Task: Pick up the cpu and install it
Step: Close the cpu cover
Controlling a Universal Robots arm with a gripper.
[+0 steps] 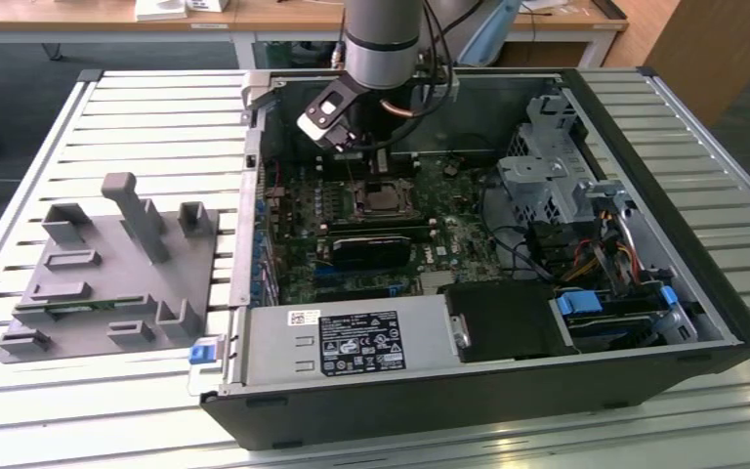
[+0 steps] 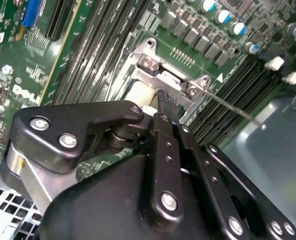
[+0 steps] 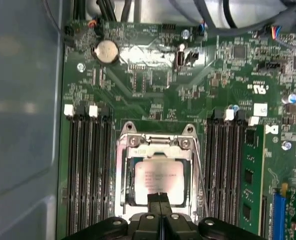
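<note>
The exterior view takes in the whole setting – an open computer case (image 1: 687, 293) lying on a slatted counter (image 1: 153, 127), a grey moulded fixture (image 1: 102, 283) beside it on the exterior view's left, the power supply (image 1: 343, 342) along the case's near edge, and the robot arm (image 1: 382, 44) hanging down into the case above the motherboard (image 1: 460, 239)

The first wrist view looks straight down on the board. The cpu (image 3: 159, 180) lies flat inside the metal socket frame (image 3: 122, 175), between banks of memory slots (image 3: 85, 170). One slot holds a green memory module (image 3: 250, 185), and a coin cell (image 3: 107, 51) sits beyond the socket, away from the tool (image 3: 159, 197). The tool's fingers are pressed together with nothing between them, their tip over the cpu's near edge; whether it touches the chip cannot be told

The second wrist view sees the tool's black linkage from the side, and the thin lever wire (image 2: 227, 105) jutting out from a corner of the frame

The cpu's top is a pale silver-grey square – faintly printed, with a thin darker rim
</note>
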